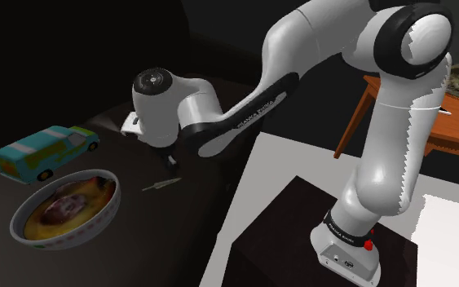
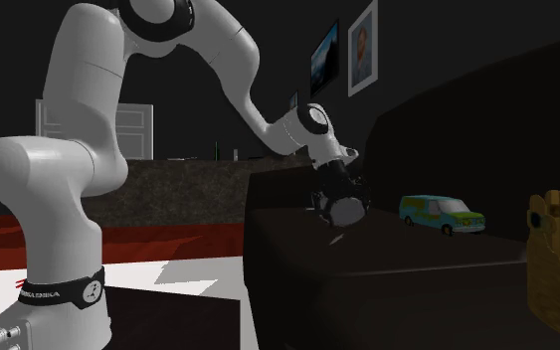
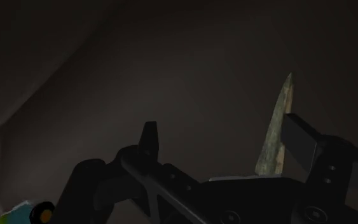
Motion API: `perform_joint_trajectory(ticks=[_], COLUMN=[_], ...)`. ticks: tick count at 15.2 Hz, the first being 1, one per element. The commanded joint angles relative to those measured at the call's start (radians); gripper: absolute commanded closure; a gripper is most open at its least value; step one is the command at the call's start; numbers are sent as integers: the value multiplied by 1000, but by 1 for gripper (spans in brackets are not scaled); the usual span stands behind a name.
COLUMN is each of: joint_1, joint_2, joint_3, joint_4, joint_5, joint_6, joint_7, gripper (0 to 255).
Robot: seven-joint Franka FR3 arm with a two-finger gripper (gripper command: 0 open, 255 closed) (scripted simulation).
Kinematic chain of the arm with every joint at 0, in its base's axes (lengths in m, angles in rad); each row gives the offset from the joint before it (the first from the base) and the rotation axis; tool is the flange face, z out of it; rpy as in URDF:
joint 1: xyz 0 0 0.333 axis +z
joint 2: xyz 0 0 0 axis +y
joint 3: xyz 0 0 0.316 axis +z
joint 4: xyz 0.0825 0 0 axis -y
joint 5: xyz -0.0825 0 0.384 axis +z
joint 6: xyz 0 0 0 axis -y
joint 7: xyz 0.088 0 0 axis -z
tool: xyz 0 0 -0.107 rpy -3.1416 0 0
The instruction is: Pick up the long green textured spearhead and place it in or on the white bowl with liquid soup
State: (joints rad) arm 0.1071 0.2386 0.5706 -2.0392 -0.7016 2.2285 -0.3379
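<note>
One broad dark surface [image 1: 178,236] lies under me, the largest thing in the scene, running from the shoulder view's left edge to a pale floor [image 1: 301,159] on the right. My arm [image 1: 366,106], white with dark joints, rises from the dark box stand [image 1: 301,236] at the shoulder view's lower right. From there it bends up and over to the left, so that my wrist hangs low above the surface. Far off on the shoulder view's right, beyond the stand, is a wooden table [image 1: 456,122].

On the near left of the surface sits the white bowl [image 1: 112,214]. It holds yellow liquid with a reddish-brown lump in the middle. Farther back, and apart from the bowl, stands a teal and green toy van [image 1: 48,151].

My gripper [image 3: 225,130] hovers close to the surface, to the right of both van and bowl in the shoulder view. My jaws are released: the two black fingers stand well apart and clasp nothing.

Smallest is the spearhead [image 3: 278,127], long, narrow and mottled green, lying flat on the dark surface. In the wrist view it lies between my fingers, close against one and well apart from the other, with its point aimed away from my palm. I cannot tell whether it touches that nearer finger. In the shoulder view it lies to the right of the bowl, apart from it and outside it.
</note>
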Motion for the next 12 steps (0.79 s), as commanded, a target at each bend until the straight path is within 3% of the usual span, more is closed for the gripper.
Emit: perform_joint_trajectory(ticks=[1,3,8,12], joint_1=[-123,-140,-125,-125], joint_2=[49,70,118,118], joint_3=[77,95,77,77], joint_4=[73,64,43,43], joint_5=[507,483,441,441], joint_6=[-34,-13,46,46], joint_7=[-279,-263,-236,-236], gripper=[0,0,0,0])
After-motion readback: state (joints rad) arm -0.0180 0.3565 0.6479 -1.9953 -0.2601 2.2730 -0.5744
